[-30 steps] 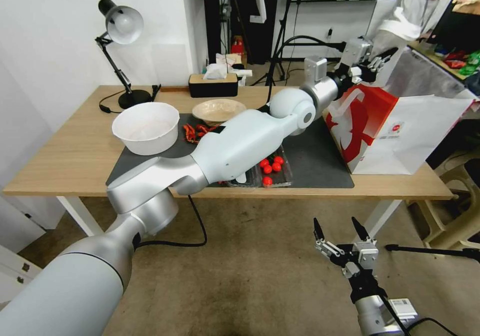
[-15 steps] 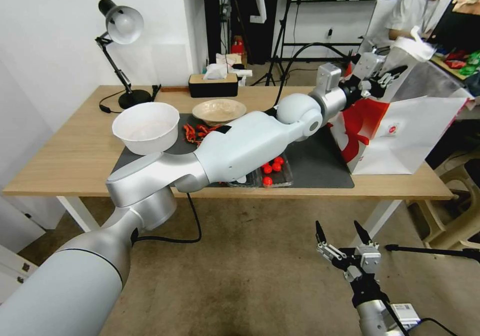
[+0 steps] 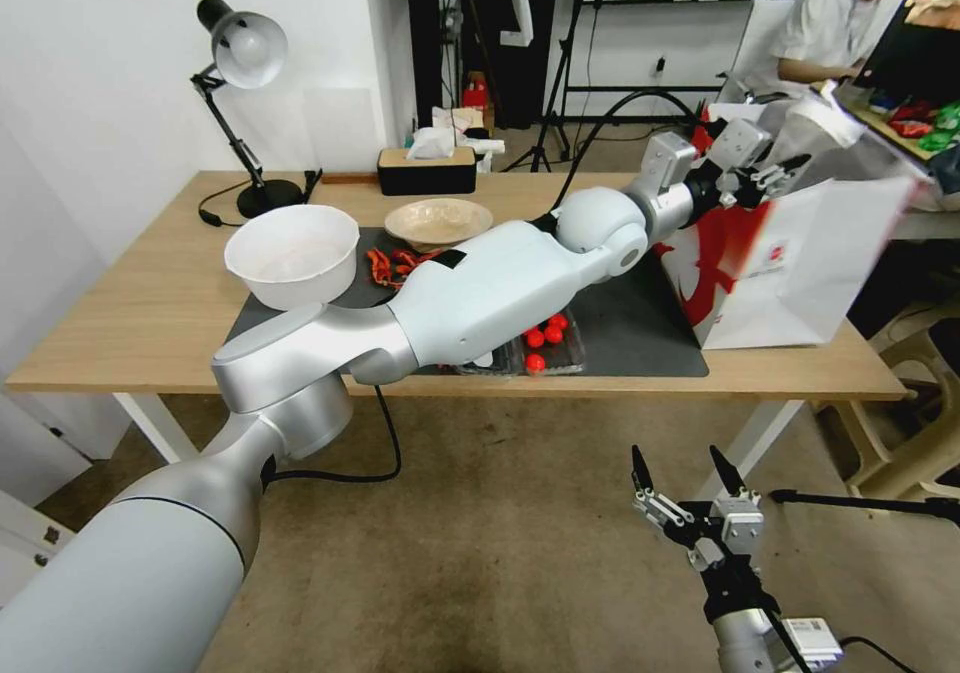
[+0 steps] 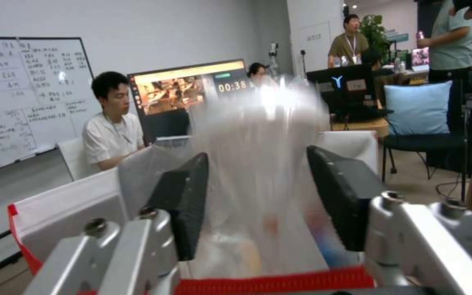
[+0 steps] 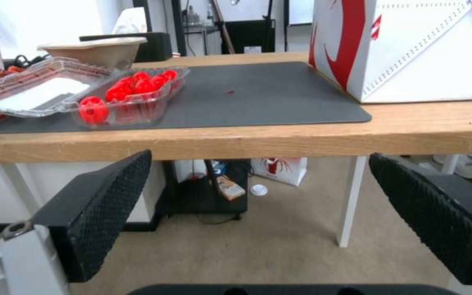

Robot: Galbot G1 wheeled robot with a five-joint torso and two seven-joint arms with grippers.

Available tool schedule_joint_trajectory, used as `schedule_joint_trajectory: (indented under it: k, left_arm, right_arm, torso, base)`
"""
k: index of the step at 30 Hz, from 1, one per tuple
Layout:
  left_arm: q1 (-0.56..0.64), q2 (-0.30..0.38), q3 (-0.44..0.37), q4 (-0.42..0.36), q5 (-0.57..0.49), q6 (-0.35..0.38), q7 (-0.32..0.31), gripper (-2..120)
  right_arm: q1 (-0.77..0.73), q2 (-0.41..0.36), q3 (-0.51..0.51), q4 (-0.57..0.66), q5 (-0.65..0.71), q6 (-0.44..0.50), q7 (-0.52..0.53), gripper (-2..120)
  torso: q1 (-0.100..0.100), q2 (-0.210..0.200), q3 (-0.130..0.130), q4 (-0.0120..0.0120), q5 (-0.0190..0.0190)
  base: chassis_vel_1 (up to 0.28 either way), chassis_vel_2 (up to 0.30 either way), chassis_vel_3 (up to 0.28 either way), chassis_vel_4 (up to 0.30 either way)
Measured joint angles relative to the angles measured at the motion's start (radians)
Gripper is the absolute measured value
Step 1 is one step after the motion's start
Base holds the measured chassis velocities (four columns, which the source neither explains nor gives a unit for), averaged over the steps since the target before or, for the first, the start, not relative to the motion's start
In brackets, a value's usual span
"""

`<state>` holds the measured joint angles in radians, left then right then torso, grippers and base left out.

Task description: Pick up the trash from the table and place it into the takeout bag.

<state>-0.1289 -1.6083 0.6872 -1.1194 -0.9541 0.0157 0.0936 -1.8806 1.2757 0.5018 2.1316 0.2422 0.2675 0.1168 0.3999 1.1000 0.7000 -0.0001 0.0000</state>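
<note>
My left arm reaches across the table (image 3: pixel 140 313) to the top of the takeout bag (image 3: pixel 800 283), a white and red paper bag. Over its mouth hangs my left gripper (image 3: pixel 778 171), open. A clear plastic cup (image 4: pixel 258 135) shows as a blur between the spread fingers (image 4: pixel 187 205), above the bag's red rim (image 4: pixel 280 282). A shallow beige bowl (image 3: pixel 437 221) sits at the back of the dark mat (image 3: pixel 630 323). My right gripper (image 3: pixel 685 468) hangs open below the table's front edge, holding nothing.
A large white bowl (image 3: pixel 292 253) stands on the mat's left end, with red scraps (image 3: pixel 395 263) beside it. A clear tray of cherry tomatoes (image 3: pixel 540 338) lies near the front edge. A desk lamp (image 3: pixel 240 53) and a black tissue box (image 3: pixel 427 168) stand at the back.
My left gripper has moved right and down to the bag's mouth with the cup. The cup now blurs between the fingers and the bag's far side has shifted. The right arm barely moved.
</note>
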Motion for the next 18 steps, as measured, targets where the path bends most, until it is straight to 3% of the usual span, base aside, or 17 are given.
schedule_joint_trajectory:
  k: [13, 18]
  left_arm:
    - [0.020, 0.011, -0.044, -0.018, 0.002, 0.007, -0.061, 98]
    - [0.042, 0.052, -0.069, -0.066, 0.011, 0.008, -0.085, 100]
  right_arm:
    - [-0.001, 0.004, -0.003, 0.006, -0.003, 0.002, 0.000, 100]
    - [-0.006, -0.001, -0.003, 0.013, -0.003, 0.003, 0.000, 100]
  torso:
    - [0.000, 0.000, 0.000, -0.0001, 0.0000]
    - [0.000, 0.000, 0.000, -0.0001, 0.0000]
  base:
    - [0.000, 0.000, 0.000, 0.000]
    - [0.000, 0.000, 0.000, 0.000]
